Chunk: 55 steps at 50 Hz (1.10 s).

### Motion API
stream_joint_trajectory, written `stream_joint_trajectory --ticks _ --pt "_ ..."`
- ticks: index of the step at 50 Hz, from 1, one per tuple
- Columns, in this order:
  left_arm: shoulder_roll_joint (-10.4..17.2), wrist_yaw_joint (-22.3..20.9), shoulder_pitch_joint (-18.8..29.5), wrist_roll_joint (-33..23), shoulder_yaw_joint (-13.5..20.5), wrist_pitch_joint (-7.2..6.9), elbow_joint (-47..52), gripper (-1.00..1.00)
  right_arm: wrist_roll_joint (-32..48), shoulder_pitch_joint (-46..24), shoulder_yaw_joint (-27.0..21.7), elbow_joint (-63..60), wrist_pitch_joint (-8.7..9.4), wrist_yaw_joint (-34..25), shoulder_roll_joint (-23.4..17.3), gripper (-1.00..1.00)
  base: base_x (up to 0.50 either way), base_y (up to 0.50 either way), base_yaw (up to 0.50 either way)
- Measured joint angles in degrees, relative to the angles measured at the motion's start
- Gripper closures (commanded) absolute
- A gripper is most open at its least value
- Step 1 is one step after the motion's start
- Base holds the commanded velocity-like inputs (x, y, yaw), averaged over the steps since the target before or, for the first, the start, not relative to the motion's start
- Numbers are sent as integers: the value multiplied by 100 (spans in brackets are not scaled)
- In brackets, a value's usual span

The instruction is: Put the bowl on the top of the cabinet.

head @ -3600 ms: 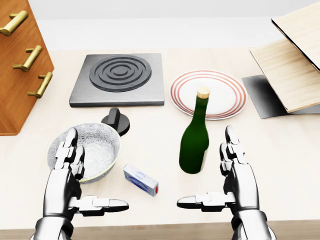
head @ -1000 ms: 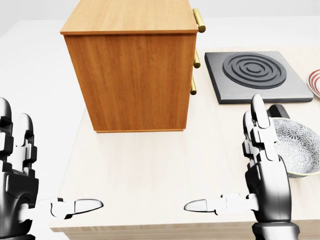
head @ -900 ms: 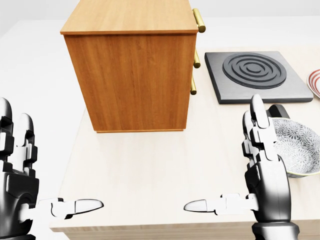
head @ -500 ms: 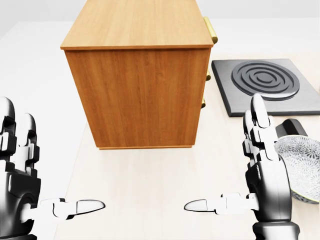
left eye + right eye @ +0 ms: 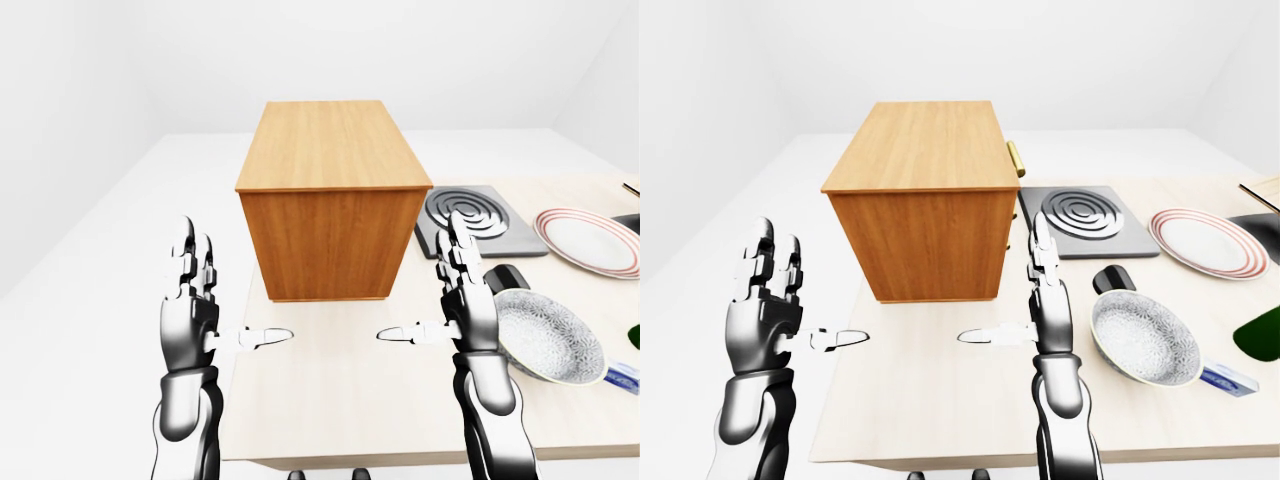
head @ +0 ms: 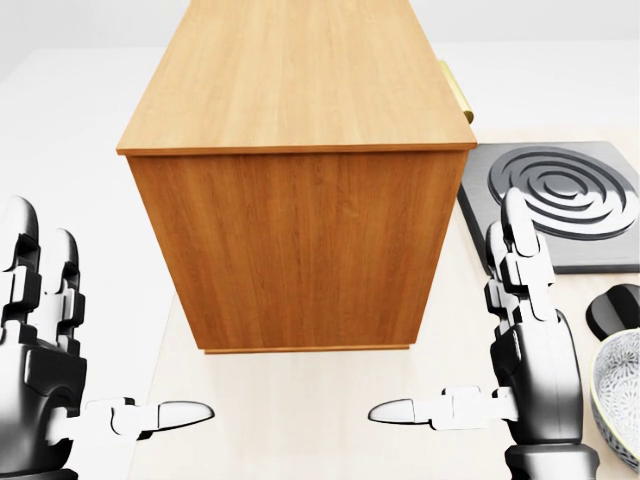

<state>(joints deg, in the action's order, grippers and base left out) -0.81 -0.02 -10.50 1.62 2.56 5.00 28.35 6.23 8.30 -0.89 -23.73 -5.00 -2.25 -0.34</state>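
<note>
A pale wooden tabletop [image 5: 940, 400] stood in a plain white room, seen in the eye views with both arms raised over its near edge. The right hand [image 5: 463, 305] was held upright and open, fingers straight up and thumb pointing sideways toward the other hand, gripping nothing. The left hand [image 5: 190, 315] mirrored it, likewise open and empty, hanging over the table's left edge. Just right of the right hand, resting on the tabletop, sat the grey patterned ceramic bowl [image 5: 1143, 337], close to the wrist but not touched by any finger. Above and between the two hands rose the tall brown wooden cabinet [image 5: 330, 195], its brass handles [image 5: 1016, 158] showing on the side facing right. Beyond the right hand's fingertips lay a dark square stove plate with concentric rings [image 5: 1076, 220], and a small black knob [image 5: 1110, 278] sat beside the bowl. Farther right was a white plate with red rim stripes [image 5: 1205, 243], well apart from the hand.
</note>
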Motion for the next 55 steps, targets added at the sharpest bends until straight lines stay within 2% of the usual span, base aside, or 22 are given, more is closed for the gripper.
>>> stream_joint_trajectory --ticks 31,47,55 --pt "0 11 14 11 7 0 -52 -100 49 -30 -58 -21 0 37 -5 -100 0 0 0" --pt "2 18 23 -19 0 0 -86 -100 1106 -40 -420 -644 0 192 -60 -100 0 0 0" --pt "6 31 47 -30 7 0 -110 -100 1689 36 -624 -1085 0 -84 -99 -100 0 0 0"
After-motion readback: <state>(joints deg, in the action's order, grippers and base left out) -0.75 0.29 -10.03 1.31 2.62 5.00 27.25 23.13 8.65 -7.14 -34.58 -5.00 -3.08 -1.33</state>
